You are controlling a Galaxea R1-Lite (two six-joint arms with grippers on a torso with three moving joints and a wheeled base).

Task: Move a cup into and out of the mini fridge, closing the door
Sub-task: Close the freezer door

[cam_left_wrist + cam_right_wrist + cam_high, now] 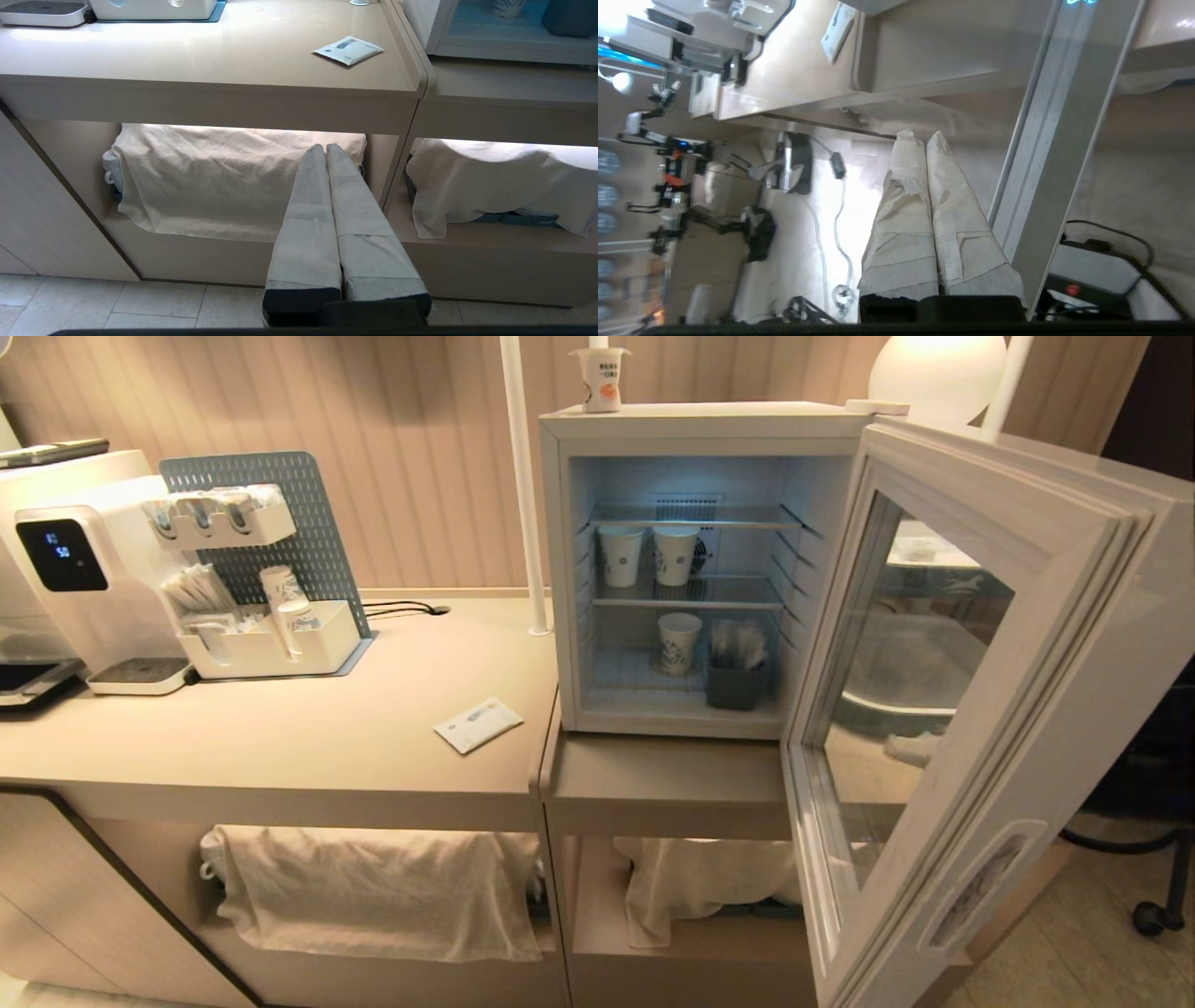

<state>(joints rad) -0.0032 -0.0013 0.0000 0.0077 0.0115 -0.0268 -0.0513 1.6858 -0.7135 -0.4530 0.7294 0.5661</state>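
Leftmost, the left gripper (326, 148) is held closed and empty below the counter (280, 737). Upright atop the mini fridge (700, 422), the cup (599, 378) carries unreadable print. Rightward, the door (980, 709) is swung open; the right gripper (919, 135) is closed, empty.

I cannot read the text on the cup (600, 378); its lid is just below the head view's top edge. Cloths (373, 887) cover whatever sits in the shelves under the worktop (280, 747). The door (980, 709) runs out of frame at the bottom. Neither arm shows in the head view. The workshop clutter (668, 186) in my right wrist view is blurred but partly identifiable.
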